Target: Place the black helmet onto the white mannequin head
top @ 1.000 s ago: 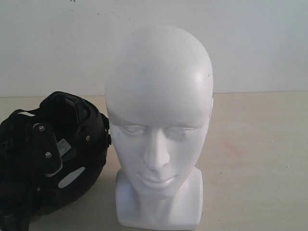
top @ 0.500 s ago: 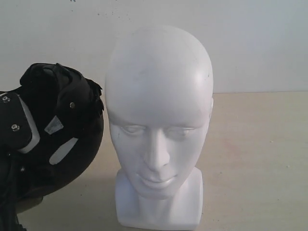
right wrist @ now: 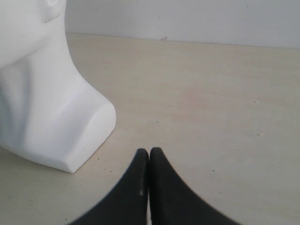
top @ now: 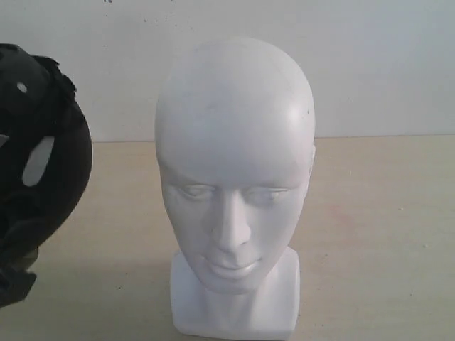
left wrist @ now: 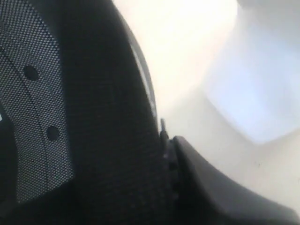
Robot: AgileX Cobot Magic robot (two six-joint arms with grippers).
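Right end effector point(right wrist: 149, 154) first: its two black jaws are pressed together tip to tip, pinching nothing, low over the pale counter point(right wrist: 211, 93) just beside the blocky neck base of the white mannequin head point(right wrist: 42, 103). On the other arm, the left end effector is lost against the dark mass filling its wrist view, so whether it is spread or clamped cannot be told.

And there is the black helmet point(top: 57, 177), up at the left edge of the counter point(top: 377, 227), well apart from the head and only partly in the exterior view. Its shell is matte black and rounded, with an elongated pale patch on the side and a small light rivet higher up. From the left wrist, the helmet point(left wrist: 103, 117) shows fine black mesh lining dotted with round holes beside a smooth dark band.

Meanwhile the white mannequin head point(top: 234, 163) stands upright mid-counter, forward of the back edge, face to the camera: bald, smooth, eyes closed, nose and lips moulded, crown bare. Behind it runs a plain white wall point(top: 355, 57).
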